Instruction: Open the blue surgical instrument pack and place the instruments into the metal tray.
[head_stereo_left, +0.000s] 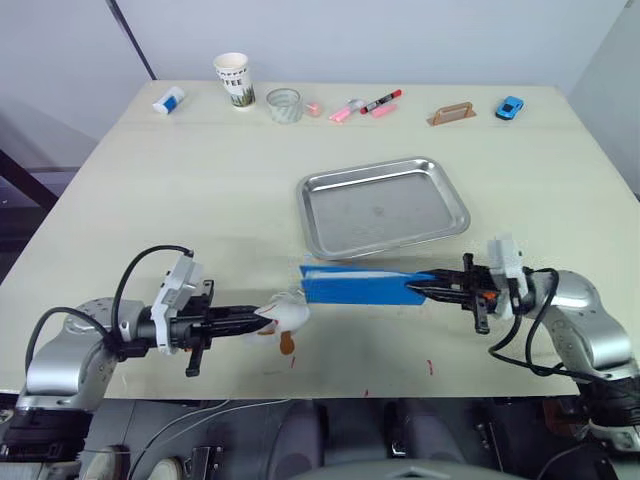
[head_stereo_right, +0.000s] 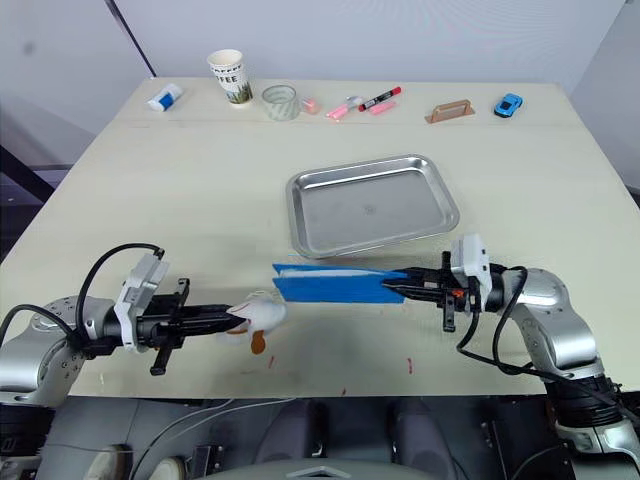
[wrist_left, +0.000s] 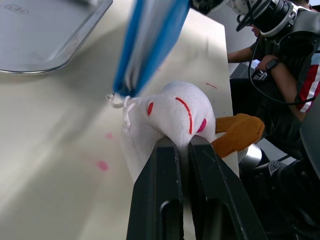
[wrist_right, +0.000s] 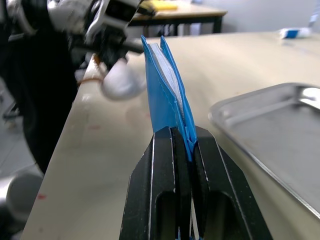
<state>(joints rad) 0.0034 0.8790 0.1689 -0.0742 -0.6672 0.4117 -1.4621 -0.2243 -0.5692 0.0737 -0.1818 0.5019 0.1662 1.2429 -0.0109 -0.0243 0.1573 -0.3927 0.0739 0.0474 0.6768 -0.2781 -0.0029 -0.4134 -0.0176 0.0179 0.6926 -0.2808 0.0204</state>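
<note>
Pack: blue surgical instrument pack (head_stereo_left: 362, 286) stands on edge, pale lining showing, held by the right gripper only.
Right gripper (head_stereo_left: 418, 289): pinching its end.
Left gripper (head_stereo_left: 262, 313): clamped on white plush toy (head_stereo_left: 285, 311).

Pack (head_stereo_left: 362, 286) just before tray (head_stereo_left: 384, 207) (toy (head_stereo_left: 285, 312) at its left end)

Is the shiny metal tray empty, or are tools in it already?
Empty. The shiny silver rectangular metal tray shows only bare steel inside its rim; no instruments lie in it.
</note>
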